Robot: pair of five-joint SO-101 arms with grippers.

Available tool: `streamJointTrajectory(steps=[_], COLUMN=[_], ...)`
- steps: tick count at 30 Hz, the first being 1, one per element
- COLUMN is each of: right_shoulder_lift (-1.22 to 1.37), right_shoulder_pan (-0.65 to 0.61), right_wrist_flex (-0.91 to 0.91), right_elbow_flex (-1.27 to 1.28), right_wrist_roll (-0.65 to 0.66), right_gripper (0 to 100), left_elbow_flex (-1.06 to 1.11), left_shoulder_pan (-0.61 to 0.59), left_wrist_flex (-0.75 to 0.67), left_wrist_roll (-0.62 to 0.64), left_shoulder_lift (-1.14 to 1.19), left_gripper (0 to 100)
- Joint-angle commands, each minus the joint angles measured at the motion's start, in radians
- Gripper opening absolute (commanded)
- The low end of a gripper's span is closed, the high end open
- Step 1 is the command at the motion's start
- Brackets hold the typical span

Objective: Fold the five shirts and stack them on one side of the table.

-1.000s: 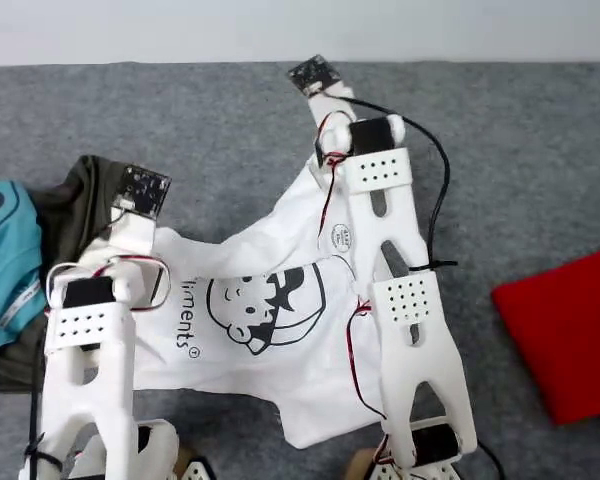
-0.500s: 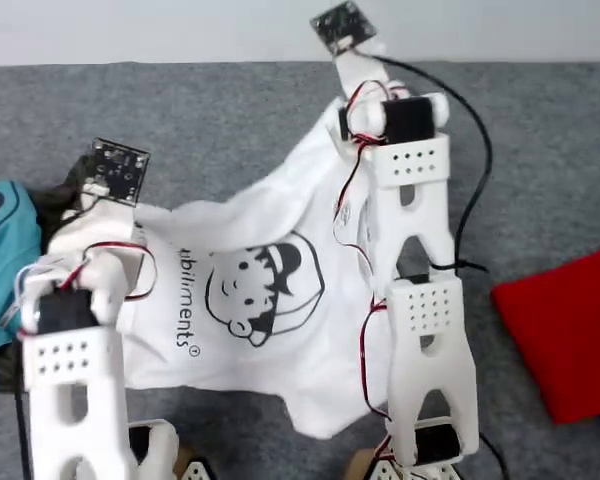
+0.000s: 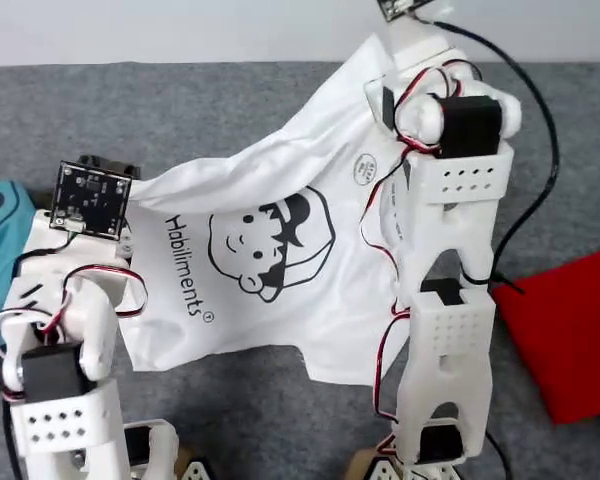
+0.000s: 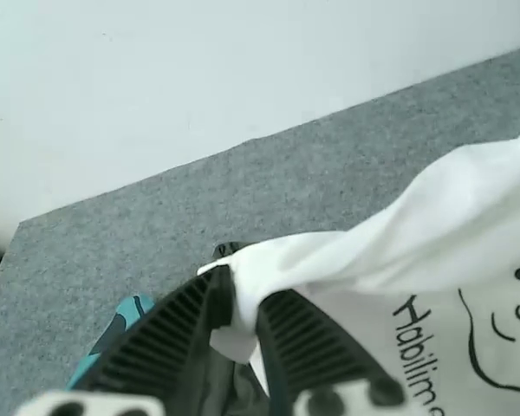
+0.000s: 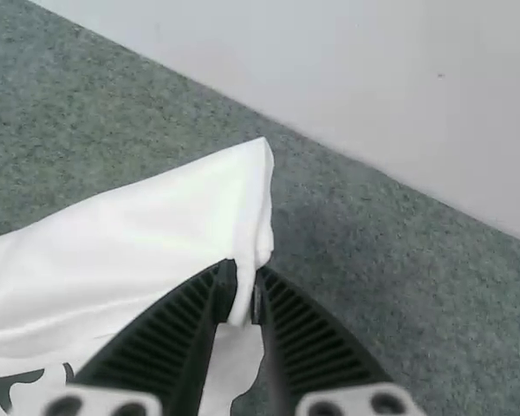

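Both arms have risen since a second ago. The right one has carried its corner of the white shirt (image 3: 270, 260) out toward the far edge of the table (image 3: 210, 110), and the left one has lifted its corner higher, so the shirt now hangs stretched between them with its printed face up.

The left gripper (image 4: 243, 299) is clamped narrowly on a bunched fold at the shirt's edge. The cloth is pinched between the ribbed fingers (image 4: 186, 321), and a small tuft sticks out below the tips. The right gripper (image 5: 240, 286) is closed tightly on the other top corner. A thin layer of cloth sits between its fingers (image 5: 191, 316), and the folded corner stands just past the tips. From these two holds the shirt slopes down toward the near edge.

A teal shirt (image 3: 0, 230) lies at the table's left edge, partly under the left arm, and a red shirt (image 3: 570, 330) lies at the right edge. The table is covered in grey carpet, and a plain pale wall (image 3: 180, 30) stands behind it.
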Motion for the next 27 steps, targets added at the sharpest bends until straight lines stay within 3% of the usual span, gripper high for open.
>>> streamJointTrajectory(steps=[1, 8, 11, 17, 27], right_shoulder_lift=[-0.059, -0.058, -0.059, -0.125, -0.42], right_shoulder_pan=[0.019, 0.021, 0.021, 0.015, 0.019], right_wrist_flex=[0.036, 0.027, -0.022, -0.054, 0.042], right_elbow_flex=[-0.011, 0.117, 0.147, 0.052, 0.025], right_wrist_roll=[0.012, 0.012, 0.012, 0.012, 0.012], right_gripper=[1.2, 1.2, 1.2, 1.2, 1.2], left_elbow_flex=[-0.016, -0.019, -0.041, -0.298, -0.745], left_shoulder_pan=[-0.002, -0.003, -0.008, -0.028, 0.08], left_wrist_flex=[-0.002, -0.003, -0.071, -0.061, 0.299], left_wrist_roll=[-0.046, -0.107, -0.104, -0.072, -0.049], left_shoulder_lift=[0.037, 0.218, 0.308, 0.351, 0.35], left_gripper=[0, 0, 0, 0, 0])
